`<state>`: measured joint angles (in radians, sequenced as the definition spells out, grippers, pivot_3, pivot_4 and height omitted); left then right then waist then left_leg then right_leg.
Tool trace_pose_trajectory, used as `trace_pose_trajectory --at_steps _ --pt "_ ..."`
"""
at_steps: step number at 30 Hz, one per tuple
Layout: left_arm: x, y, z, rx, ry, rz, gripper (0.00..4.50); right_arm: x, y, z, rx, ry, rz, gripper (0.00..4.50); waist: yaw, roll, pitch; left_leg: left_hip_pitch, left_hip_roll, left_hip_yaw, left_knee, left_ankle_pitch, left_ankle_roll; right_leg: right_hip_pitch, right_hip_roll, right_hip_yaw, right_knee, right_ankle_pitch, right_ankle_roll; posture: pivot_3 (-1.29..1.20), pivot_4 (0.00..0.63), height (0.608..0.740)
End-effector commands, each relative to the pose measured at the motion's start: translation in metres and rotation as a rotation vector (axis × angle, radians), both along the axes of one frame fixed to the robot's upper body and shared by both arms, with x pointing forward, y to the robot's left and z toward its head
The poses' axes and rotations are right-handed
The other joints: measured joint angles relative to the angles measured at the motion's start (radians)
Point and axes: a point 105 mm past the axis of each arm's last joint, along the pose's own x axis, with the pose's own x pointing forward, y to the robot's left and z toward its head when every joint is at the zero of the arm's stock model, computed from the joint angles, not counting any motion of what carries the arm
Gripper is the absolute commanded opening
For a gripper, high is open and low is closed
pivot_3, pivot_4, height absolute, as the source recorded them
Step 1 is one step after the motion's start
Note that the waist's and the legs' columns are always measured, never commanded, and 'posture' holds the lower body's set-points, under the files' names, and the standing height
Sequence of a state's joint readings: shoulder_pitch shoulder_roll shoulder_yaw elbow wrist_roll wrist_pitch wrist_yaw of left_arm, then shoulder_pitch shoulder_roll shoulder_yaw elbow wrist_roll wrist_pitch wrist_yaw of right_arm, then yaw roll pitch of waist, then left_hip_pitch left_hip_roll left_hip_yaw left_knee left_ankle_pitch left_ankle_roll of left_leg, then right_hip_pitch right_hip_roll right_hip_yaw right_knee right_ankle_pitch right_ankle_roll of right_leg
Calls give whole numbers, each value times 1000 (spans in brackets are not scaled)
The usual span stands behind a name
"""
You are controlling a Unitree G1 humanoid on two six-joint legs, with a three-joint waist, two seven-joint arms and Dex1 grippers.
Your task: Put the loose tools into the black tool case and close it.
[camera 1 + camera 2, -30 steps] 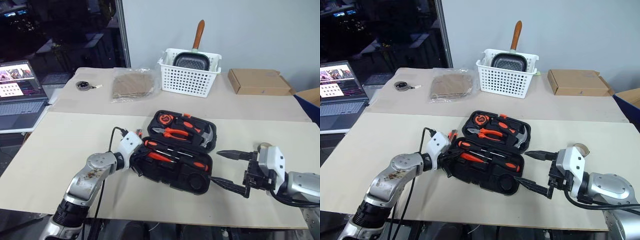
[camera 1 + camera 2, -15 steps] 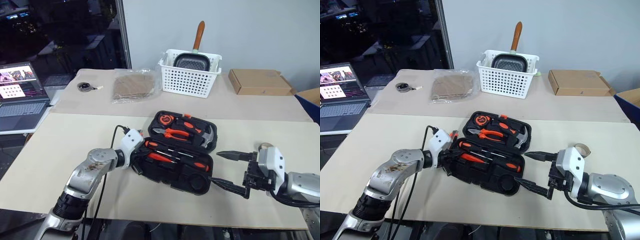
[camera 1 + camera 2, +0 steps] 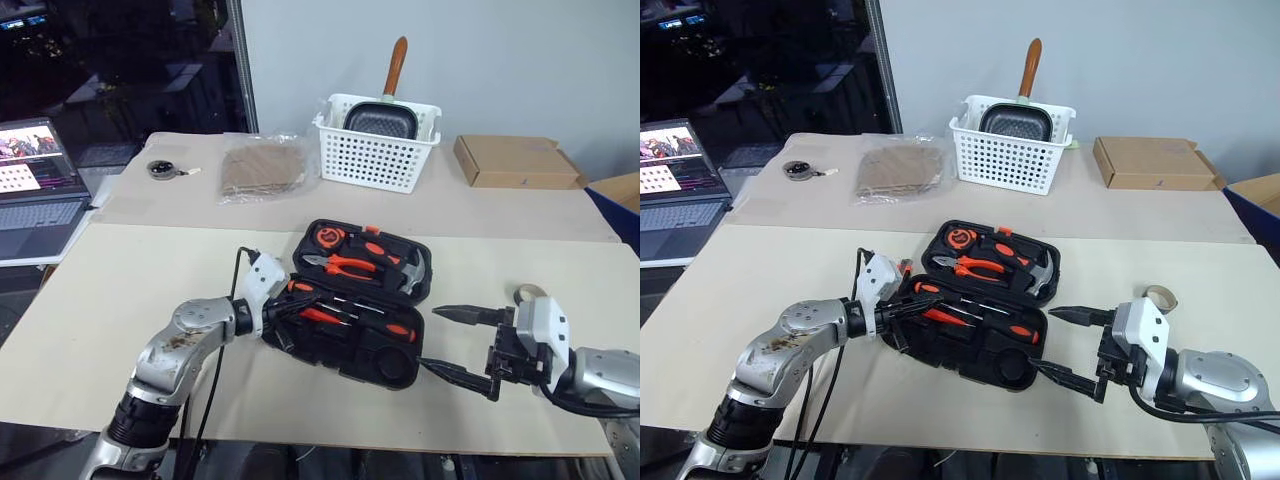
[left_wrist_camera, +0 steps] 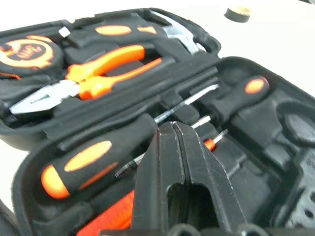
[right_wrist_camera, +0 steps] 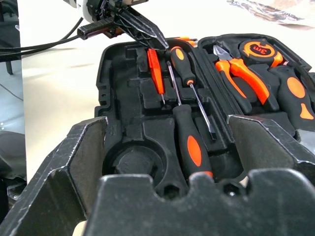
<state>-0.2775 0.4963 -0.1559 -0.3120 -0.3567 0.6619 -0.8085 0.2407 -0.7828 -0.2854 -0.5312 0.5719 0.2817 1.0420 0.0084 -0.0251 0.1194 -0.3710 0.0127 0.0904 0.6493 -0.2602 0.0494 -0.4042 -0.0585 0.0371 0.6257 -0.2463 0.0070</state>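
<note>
Since the earlier frame, left gripper (image 3: 912,307) has been raised slightly over the near half of the black tool case (image 3: 400,362); fingers shut, nothing gripped. Right gripper (image 3: 445,340) is held wide open, empty, just beside the case's right end. Screwdrivers (image 5: 191,146) and red screwdriver (image 5: 154,69) are seated in recesses; utility knife not discernible. Loading isn't done: a red-orange tool still lies loose behind the case's left end. Next: loose tool to be put in, then lid to be swung over and latched.

Bright, even light; wrist foregrounds perhaps blurred.
</note>
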Motion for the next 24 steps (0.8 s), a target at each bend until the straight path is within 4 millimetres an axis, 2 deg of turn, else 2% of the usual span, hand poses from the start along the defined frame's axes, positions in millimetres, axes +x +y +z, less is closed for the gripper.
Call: trace_pose_trajectory --at_steps 1,14,24 --pt "-6 2 -2 24 14 -48 31 -3 0 8 2 -52 9 4500 1 0 0 0 0 0 0 0 0 0 0 0 0 0 0 0 150 740" --pt "6 7 -17 85 11 -10 31 -4 2 8 5 -48 -3 4500 2 0 0 0 0 0 0 0 0 0 0 0 0 0 0 0 150 740" --pt "12 4 -17 52 1 17 31 -5 3 11 3 -48 -7 4500 4 0 0 1 0 0 0 0 0 1 -1 0 1 0 0 0 150 740"
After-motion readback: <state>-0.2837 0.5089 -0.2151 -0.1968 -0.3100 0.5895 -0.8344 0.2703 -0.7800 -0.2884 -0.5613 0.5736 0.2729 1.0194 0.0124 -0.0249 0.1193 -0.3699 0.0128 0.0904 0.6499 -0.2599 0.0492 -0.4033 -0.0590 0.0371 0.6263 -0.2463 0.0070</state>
